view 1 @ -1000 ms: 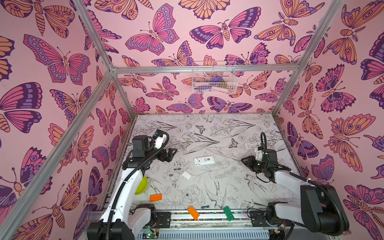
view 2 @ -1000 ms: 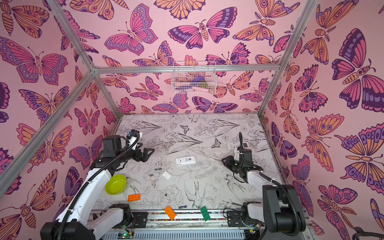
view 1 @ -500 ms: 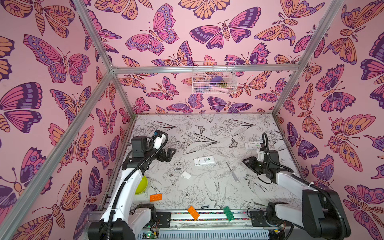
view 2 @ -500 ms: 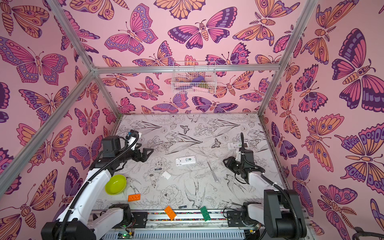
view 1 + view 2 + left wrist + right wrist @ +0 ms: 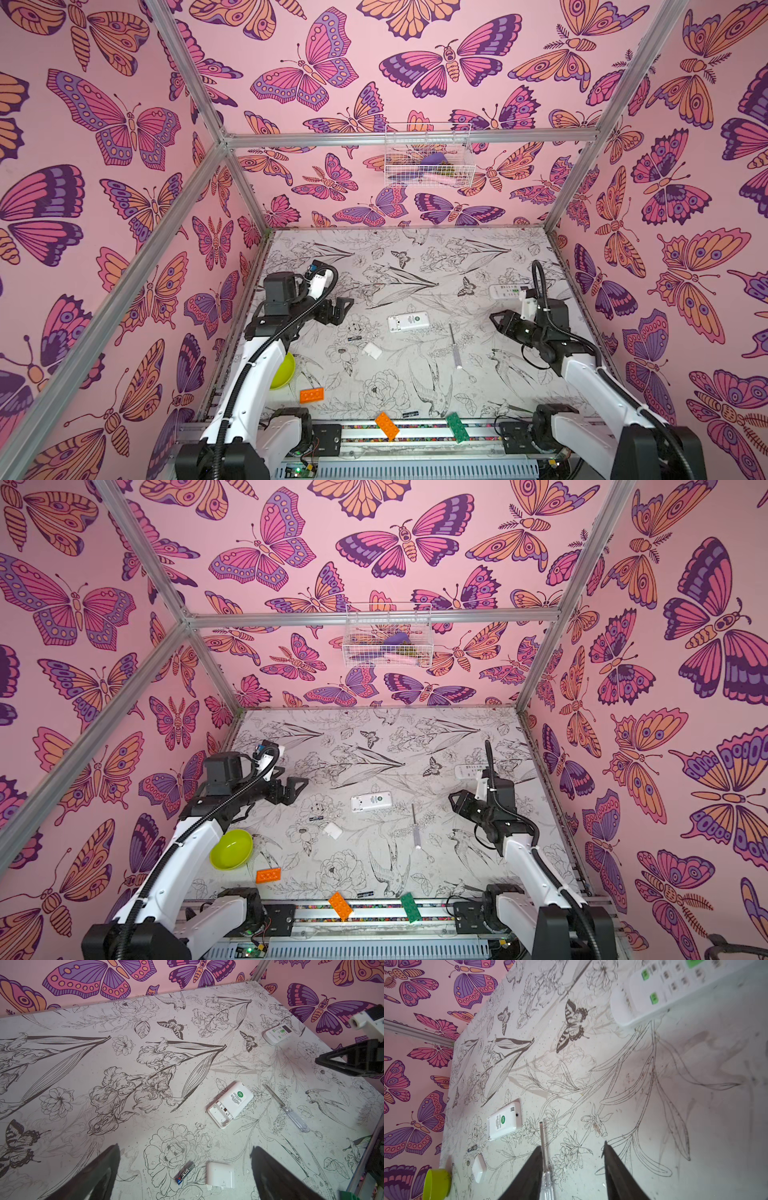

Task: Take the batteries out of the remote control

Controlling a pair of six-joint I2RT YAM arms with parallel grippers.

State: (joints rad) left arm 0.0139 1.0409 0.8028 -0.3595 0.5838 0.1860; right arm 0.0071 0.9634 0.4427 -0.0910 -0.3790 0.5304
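**A:** How are the fingers standing?

**B:** The left gripper (image 5: 185, 1147) is hanging over the table (image 5: 415, 266) with its fingers (image 5: 99, 1174) spread wide, holding nothing. The right gripper (image 5: 572, 1145) is showing a clear gap between its own, with nothing in it.

**A:** What is lying around, biggest first?

**B:** A basket (image 5: 428, 156) is hanging on the back wall. A green bowl (image 5: 231, 849) is sitting beside the left arm, near the front. The remote (image 5: 230, 1103) is lying face down near the middle, its bay gaping open toward the left arm's side. A far remote (image 5: 505, 291) is lying buttons up, just behind the right gripper.

**A:** And the smaller things?

**B:** A screwdriver (image 5: 455, 347) is lying flat between the remote and the right arm, apart from the gripper in both top views. An orange brick (image 5: 311, 395) is resting near the bowl. A second orange brick (image 5: 386, 426) and a green brick (image 5: 457, 427) are sitting on the front rail. The cover (image 5: 220, 1175) is lying in front of the remote.

**A:** Where is the battery?

**B:** One black battery (image 5: 185, 1172) is lying on the table just beside the cover, near the left gripper. A dark stick (image 5: 410, 414) is lying at the front edge, too small to tell what it is.
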